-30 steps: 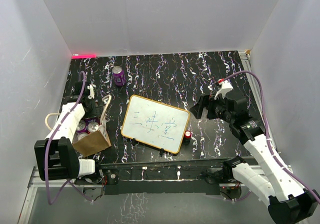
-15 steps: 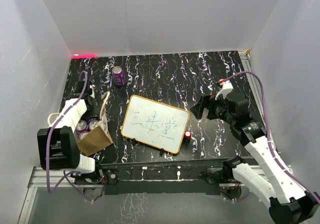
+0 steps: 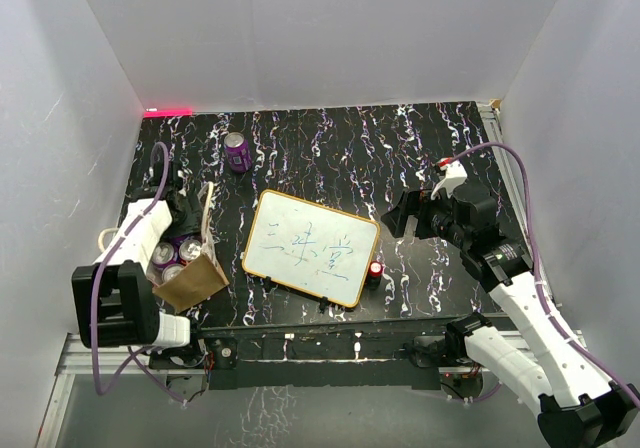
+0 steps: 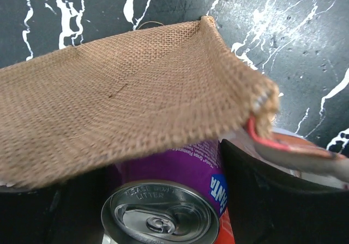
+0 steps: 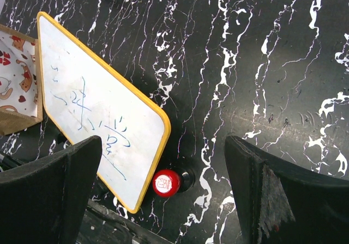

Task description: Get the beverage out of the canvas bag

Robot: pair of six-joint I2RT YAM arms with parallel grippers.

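Just left of the whiteboard (image 3: 310, 246), the canvas bag (image 3: 190, 283) holds a purple can (image 4: 163, 200) flanked by the left claw (image 3: 186, 216); whether it grips, I cannot tell. The right claw (image 3: 393, 215) gapes right of the whiteboard.

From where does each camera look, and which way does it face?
Top external: high behind the bases, looking down on the table; both arms show.
Left wrist: low by the canvas bag, facing down at a purple can between its own fingers.
Right wrist: looking down at the whiteboard, own fingers wide apart.
Shared: top external and right wrist both show the whiteboard.
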